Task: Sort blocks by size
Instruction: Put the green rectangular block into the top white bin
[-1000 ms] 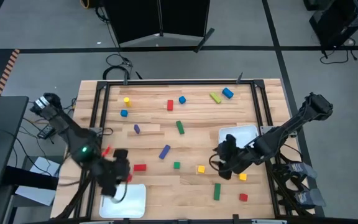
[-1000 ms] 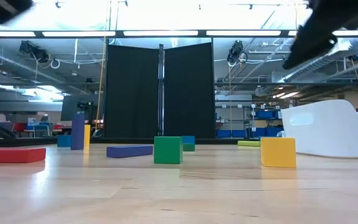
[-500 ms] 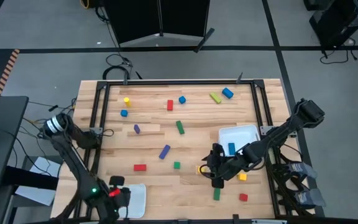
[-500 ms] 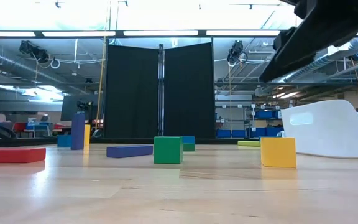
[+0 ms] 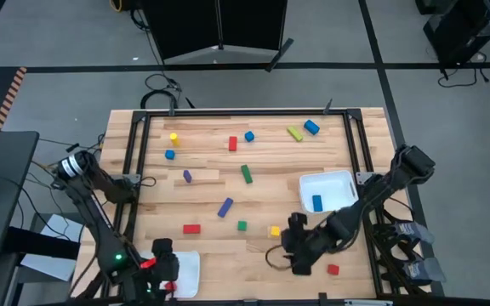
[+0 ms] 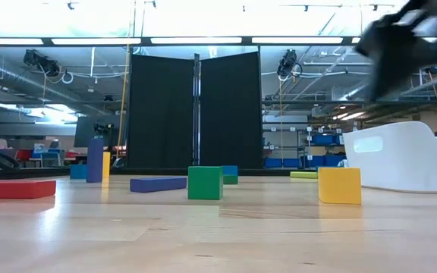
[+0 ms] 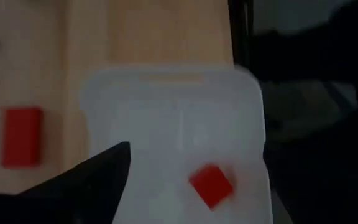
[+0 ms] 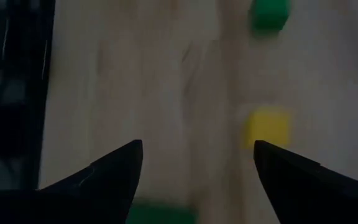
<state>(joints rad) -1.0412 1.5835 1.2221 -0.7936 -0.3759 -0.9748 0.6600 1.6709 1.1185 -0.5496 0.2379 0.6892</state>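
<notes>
Blocks lie scattered on the wooden table [image 5: 228, 246]: a red bar [image 5: 192, 229], a green cube [image 5: 242, 225], a yellow cube [image 5: 274, 230], a red cube [image 5: 333, 269] and several more farther back. My left gripper [image 5: 162, 265] hangs open over the near-left white tray [image 5: 185, 270]; a red cube [image 7: 211, 185] lies in that tray ahead of its one visible finger [image 7: 101, 177]. My right gripper [image 5: 296, 257] is open above a green block [image 8: 160, 214] near the front edge; its fingers stand wide on either side, touching nothing.
A second white tray [image 5: 339, 180] at the right holds a blue block [image 5: 316, 202]. A dark metal frame [image 5: 134, 170] borders the table. The far half carries several blocks, among them a green bar [image 5: 246, 173] and a blue block [image 5: 311, 127].
My left gripper has gone toward the table's near edge and now hangs over the near-left tray. My right gripper has moved from beside the right tray toward the near edge and a little leftward, sinking slightly, and now covers the green block there.
</notes>
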